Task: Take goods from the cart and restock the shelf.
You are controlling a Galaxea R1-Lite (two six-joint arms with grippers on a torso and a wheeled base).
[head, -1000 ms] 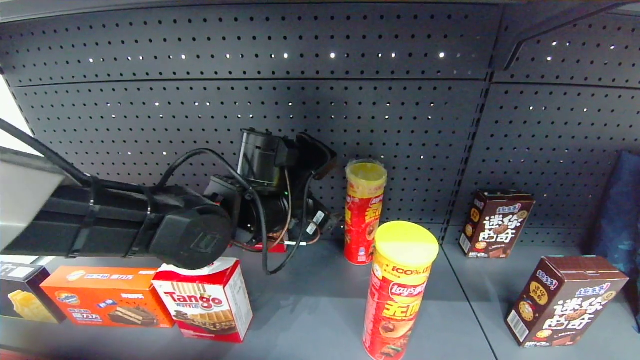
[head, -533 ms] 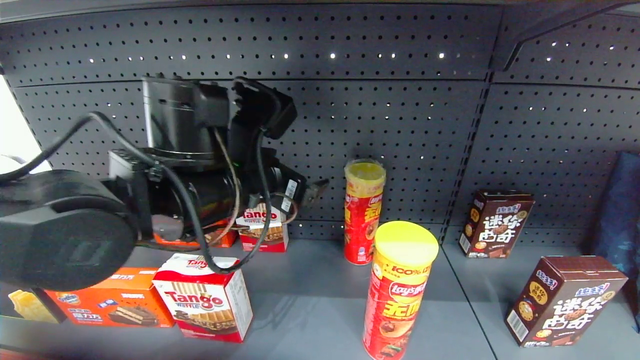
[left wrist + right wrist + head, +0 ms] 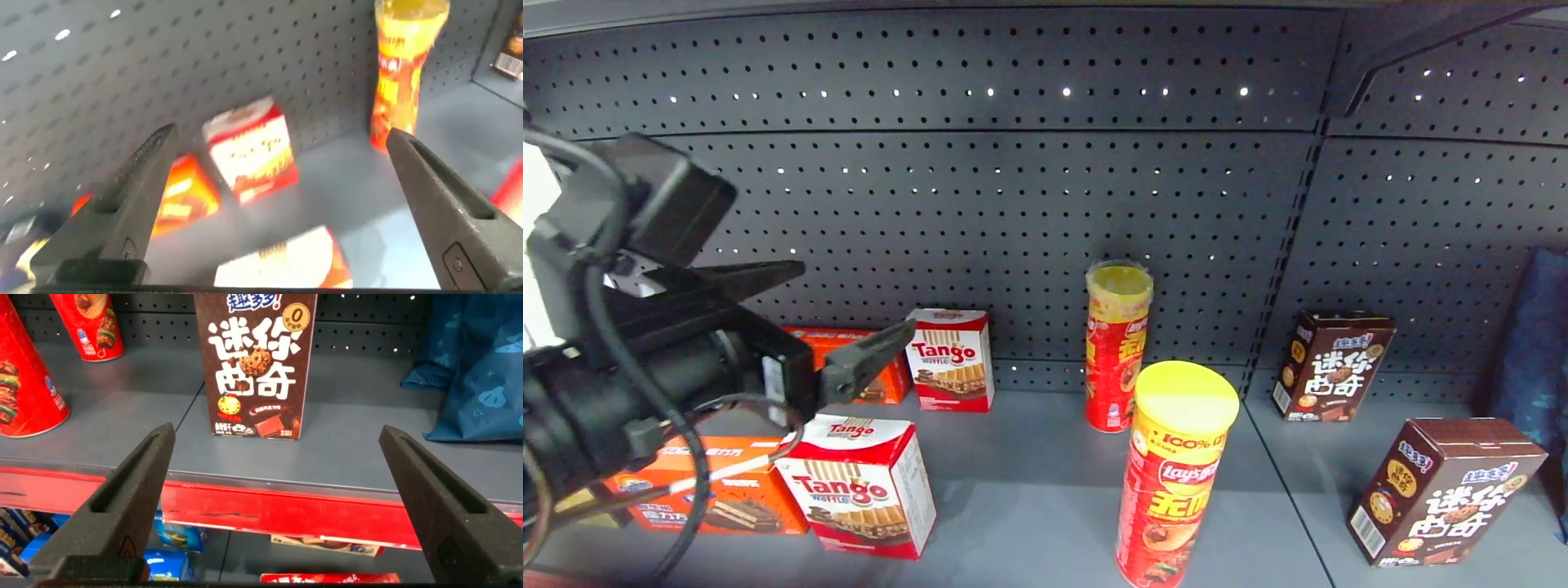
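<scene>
Left tool (image 3: 856, 300): wide open, empty, above front wafer box (image 3: 854, 486).
Right tool (image 3: 275, 431): wide open, empty, facing chocolate biscuit box (image 3: 253, 363).
Rear wafer box (image 3: 952, 358): upright on shelf (image 3: 1029, 482), against pegboard (image 3: 1013, 204).
Exit path: probably leaving the shelf next; pull out high, clear of front boxes.

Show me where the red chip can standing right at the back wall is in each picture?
Head view: the tall red chip can with a yellow lid stands mid-shelf against the dark perforated metal wall.
Left wrist view: same can, along the wall from the red-and-white wafer box.
Right wrist view: its lower part, behind the nearer red can.
Shared landmark: that perforated wall.
</scene>
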